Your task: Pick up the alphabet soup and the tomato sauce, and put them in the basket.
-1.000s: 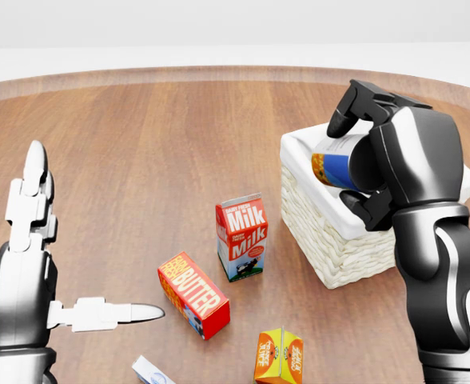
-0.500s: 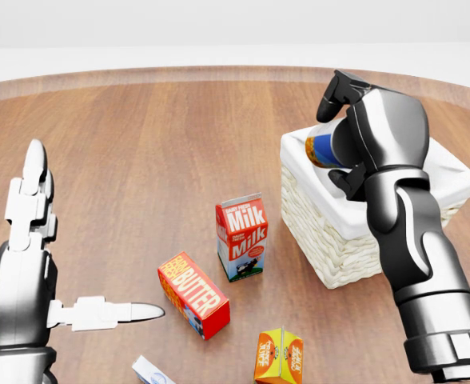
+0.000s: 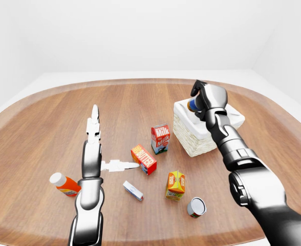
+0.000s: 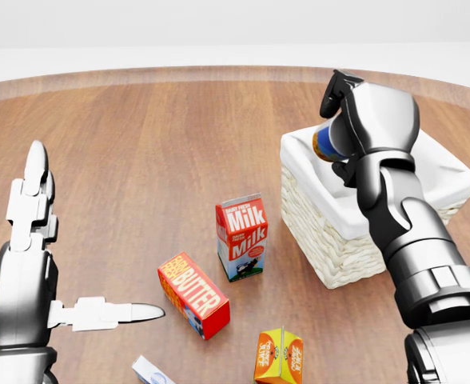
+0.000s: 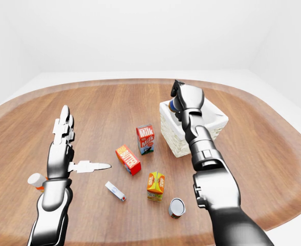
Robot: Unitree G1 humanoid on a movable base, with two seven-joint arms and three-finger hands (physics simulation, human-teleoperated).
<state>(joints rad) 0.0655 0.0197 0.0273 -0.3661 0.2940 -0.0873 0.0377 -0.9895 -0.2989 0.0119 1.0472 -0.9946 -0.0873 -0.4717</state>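
Brown wood grain covers the table (image 4: 155,136), which fills most of every view. At the right of the head view the right hand (image 4: 361,122) is raised above the white wicker basket (image 4: 331,240), its dark fingers closed round a can (image 4: 325,142) with a blue and orange label; which of the two task cans this is cannot be read. The can sits over the upper left part of the basket's white lining and is still clear of the basket floor.

Near the bottom of the left-eye view, right of centre, a second can (image 3: 196,207) stands upright on the table, its pale end facing the camera, well apart from the basket. Just beside it to the upper left stands an orange juice carton (image 3: 175,185).

In the centre of the head view a milk carton (image 4: 241,237) stands upright, with a red butter box (image 4: 193,294) lying at its lower left. A small white and blue packet (image 3: 133,190) lies below the butter in the left-eye view.

At the left, the left hand (image 4: 47,264) is spread wide and holds nothing, one finger pointing up and another pointing right toward the butter. A bottle (image 3: 64,184) with an orange label lies at the lower left of the left-eye view.
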